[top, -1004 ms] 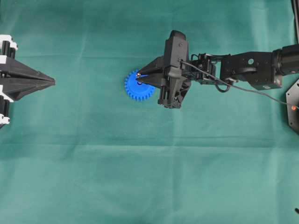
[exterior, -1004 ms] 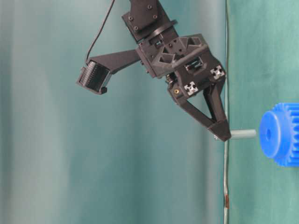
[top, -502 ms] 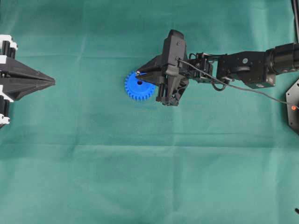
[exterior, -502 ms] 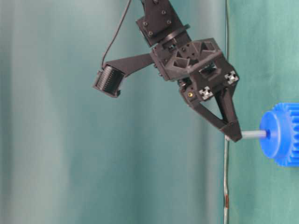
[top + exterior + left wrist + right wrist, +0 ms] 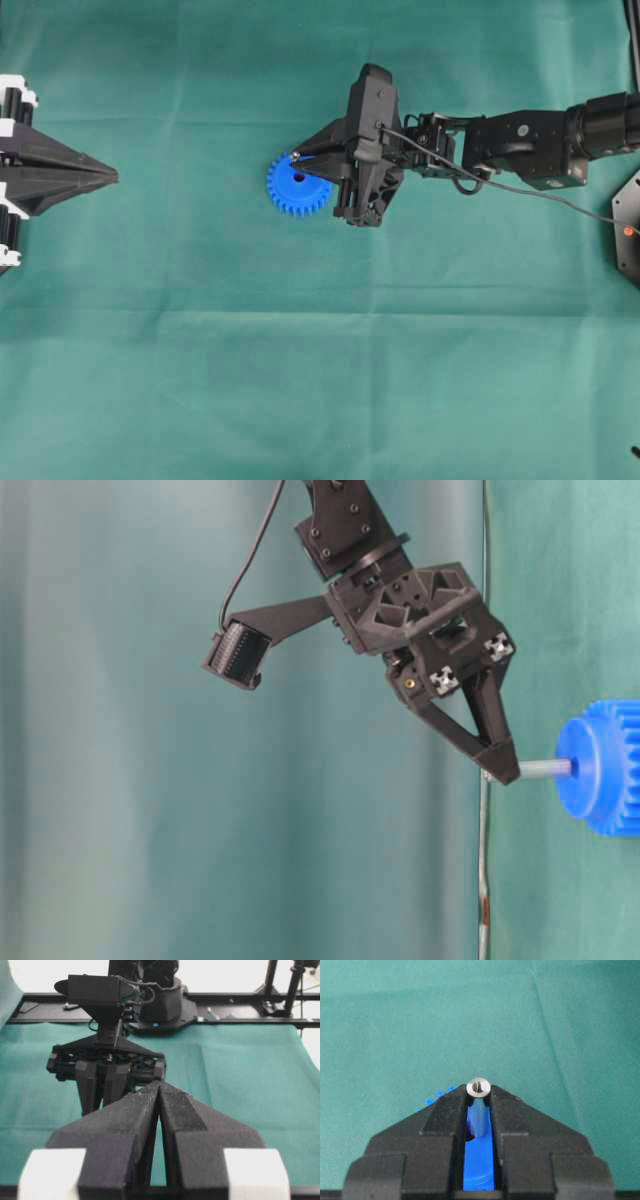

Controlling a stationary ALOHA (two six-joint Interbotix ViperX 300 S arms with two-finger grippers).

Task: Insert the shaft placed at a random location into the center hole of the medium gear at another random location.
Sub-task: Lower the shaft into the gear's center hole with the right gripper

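Showing matte black plastic throughout on the right arm (image 5: 530, 148), boxy links joined by round pivots with small screw heads. Trailing a thin black cable (image 5: 520, 190) from the camera housing (image 5: 368, 105) back along that arm. Ending in the right gripper (image 5: 502, 770), two tapering black fingers (image 5: 437, 1125) with a rough printed grain, below a block of open triangular ribbing. Carrying white square markers (image 5: 498, 648) with dark crosses beside that ribbing, plus what is possibly a brass screw. Wearing white blocks (image 5: 52, 1172) behind the left gripper (image 5: 159, 1089), also wedge-shaped and black.
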